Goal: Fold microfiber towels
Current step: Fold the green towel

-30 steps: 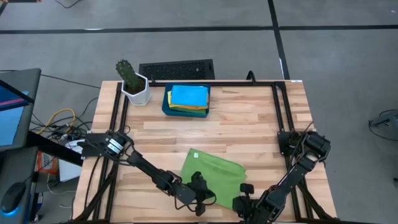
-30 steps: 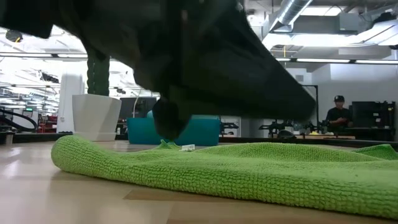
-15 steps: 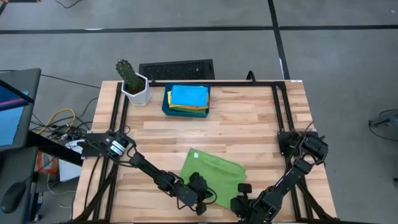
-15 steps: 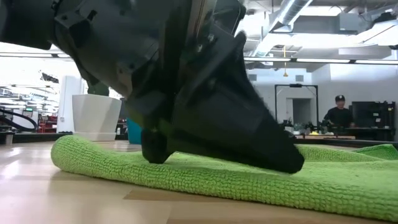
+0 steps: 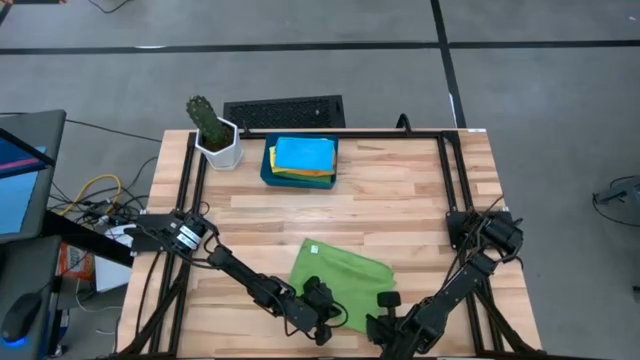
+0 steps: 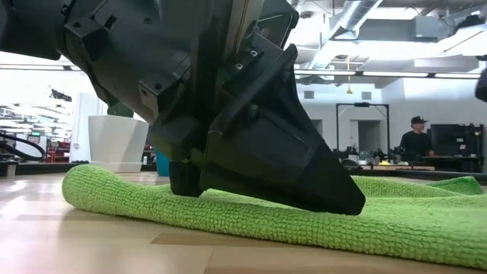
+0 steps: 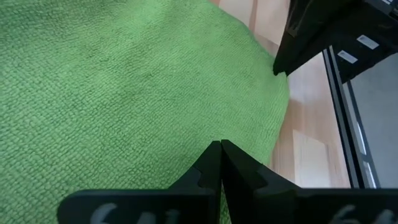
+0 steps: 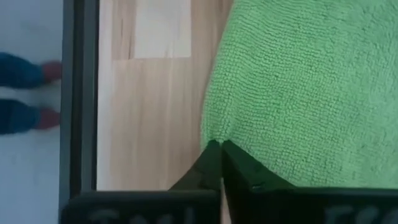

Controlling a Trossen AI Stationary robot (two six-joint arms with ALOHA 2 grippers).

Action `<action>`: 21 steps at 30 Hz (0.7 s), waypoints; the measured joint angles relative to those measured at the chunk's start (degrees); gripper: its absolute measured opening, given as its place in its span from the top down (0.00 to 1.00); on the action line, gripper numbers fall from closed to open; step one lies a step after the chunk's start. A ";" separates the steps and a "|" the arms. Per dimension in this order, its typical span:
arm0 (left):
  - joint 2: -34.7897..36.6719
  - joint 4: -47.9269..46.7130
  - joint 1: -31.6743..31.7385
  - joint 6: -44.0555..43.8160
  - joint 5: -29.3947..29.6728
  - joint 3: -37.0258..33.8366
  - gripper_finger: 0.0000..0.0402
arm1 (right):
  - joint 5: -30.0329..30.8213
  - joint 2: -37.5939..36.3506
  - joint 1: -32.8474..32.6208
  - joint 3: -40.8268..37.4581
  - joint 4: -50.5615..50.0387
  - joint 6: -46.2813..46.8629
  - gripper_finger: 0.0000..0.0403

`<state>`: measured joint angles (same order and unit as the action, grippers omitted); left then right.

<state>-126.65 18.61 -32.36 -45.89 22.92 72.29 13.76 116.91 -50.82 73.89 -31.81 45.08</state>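
Fingers (image 7: 219, 163) of left gripper (image 5: 322, 300) pressed together, tips down on green towel (image 5: 340, 282) at its near-left edge; nothing seen between them in left wrist view. Fingers (image 8: 214, 158) of right gripper (image 5: 388, 301) closed tip to tip at towel's near-right corner, apparently pinching the cloth edge there; grip on fabric not fully confirmable from right wrist view. Green towel lying folded over on tabletop (image 5: 400, 190) near front edge, between both grippers. Remaining towels stacked in dark teal tray (image 5: 268, 172) at rear of tabletop: sky-blue towel (image 5: 303, 153) on top, yellow and orange edges (image 5: 305, 175) showing beneath; any lower cloth concealed by the stack. White pot with cactus (image 5: 214, 135) just left of tray. Black keyboard-like panel (image 5: 283, 110) behind tabletop's rear edge. Cables (image 5: 95, 195) and part of a monitor (image 5: 20, 180) at left, off the tabletop. Low view largely blocked by a dark gripper body (image 6: 228, 106) resting on the towel's pile; tray reduced to a small teal sliver, pot partly covered. Person (image 6: 415, 137) standing far back in the room, well clear of the arms. Near edge of towel under both arm links hidden in high view.
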 joint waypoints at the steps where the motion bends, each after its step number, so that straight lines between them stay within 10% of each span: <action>1: 0.00 0.00 0.00 -0.01 0.00 0.00 1.00 | -0.22 0.04 0.11 0.78 -0.77 -1.14 0.97; 21: 0.70 -0.59 0.44 -3.34 -2.17 0.00 1.00 | -2.06 0.30 9.31 11.61 -6.86 -30.24 0.94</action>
<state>-125.95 18.02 -31.92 -49.23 20.75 72.29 11.70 117.21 -41.51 85.50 -38.68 14.84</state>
